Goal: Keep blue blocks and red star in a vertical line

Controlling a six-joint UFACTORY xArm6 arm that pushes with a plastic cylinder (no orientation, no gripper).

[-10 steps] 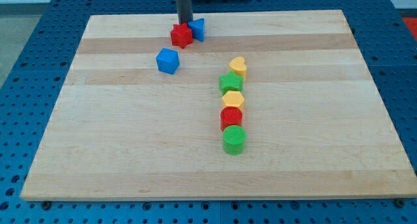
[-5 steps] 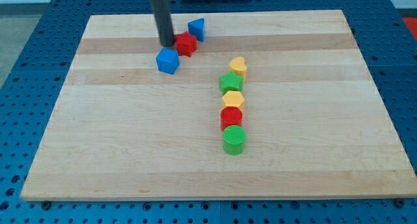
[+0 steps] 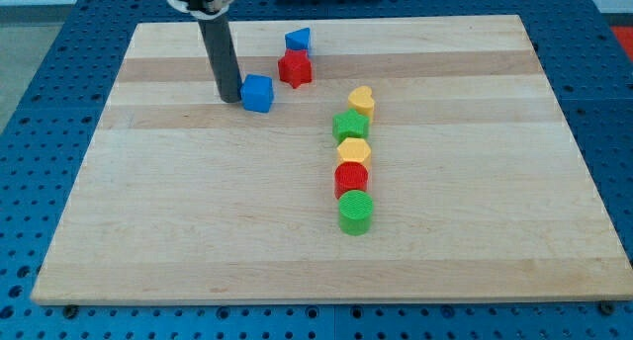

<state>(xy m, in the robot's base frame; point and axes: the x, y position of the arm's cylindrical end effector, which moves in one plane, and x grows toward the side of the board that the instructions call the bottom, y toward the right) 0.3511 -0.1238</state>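
my tip (image 3: 229, 99) down on the pale wooden board (image 3: 148, 231), no jaws to open or close, pressed against the view's left side of the blue cube (image 3: 257, 93). cube lying directly toward the view's right from the tip. beyond it, red star (image 3: 295, 69) up and to the right, small blue wedge-like block (image 3: 298, 40) just above the star. cube left of their line; probably needs a rightward push.
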